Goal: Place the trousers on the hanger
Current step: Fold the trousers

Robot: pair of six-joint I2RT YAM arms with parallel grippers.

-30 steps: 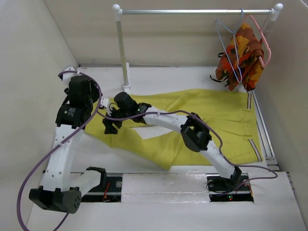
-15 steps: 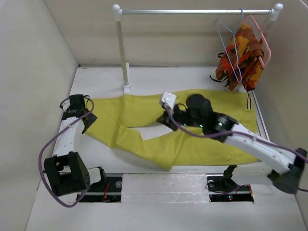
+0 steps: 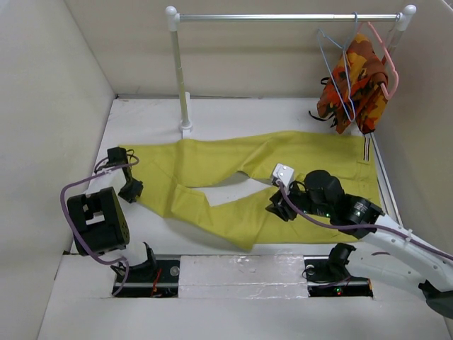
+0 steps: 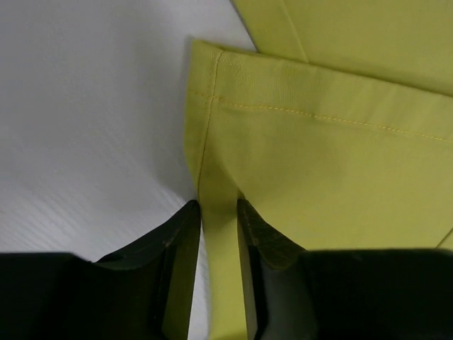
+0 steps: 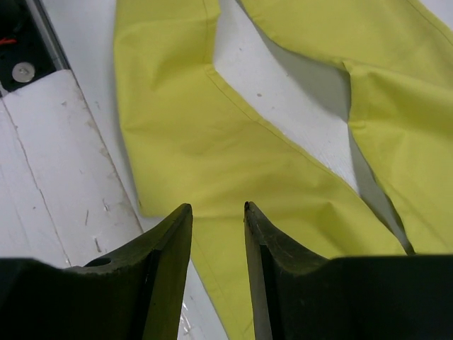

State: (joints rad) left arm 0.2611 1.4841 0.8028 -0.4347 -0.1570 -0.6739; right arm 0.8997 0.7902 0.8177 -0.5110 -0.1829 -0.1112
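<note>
The mustard yellow-green trousers [image 3: 304, 159] lie flat on the white table, legs pointing left and the striped waistband trim [image 3: 367, 149] at the right. My left gripper [image 3: 133, 190] is at the left leg's cuff. In the left wrist view the gripper [image 4: 219, 209] is closing on a fold of the hem of the trousers [image 4: 318, 142]. My right gripper [image 3: 277, 205] hovers over the near leg. In the right wrist view it [image 5: 218, 209] is open and empty above the cloth [image 5: 184, 134]. The pale-blue wire hanger [image 3: 333, 69] hangs on the rail at the back right, far from both grippers.
A metal rail [image 3: 283, 16] on a white post [image 3: 180, 78] spans the back. A pink hanger [image 3: 391, 67] with an orange, red and brown patterned garment [image 3: 357, 78] hangs beside the blue hanger. Walls close in the left, right and back. The arm bases' strip [image 3: 248, 273] runs along the near edge.
The left arm has come down to the left cuff. The right gripper has moved right and nearer, from the left leg to the near leg.
</note>
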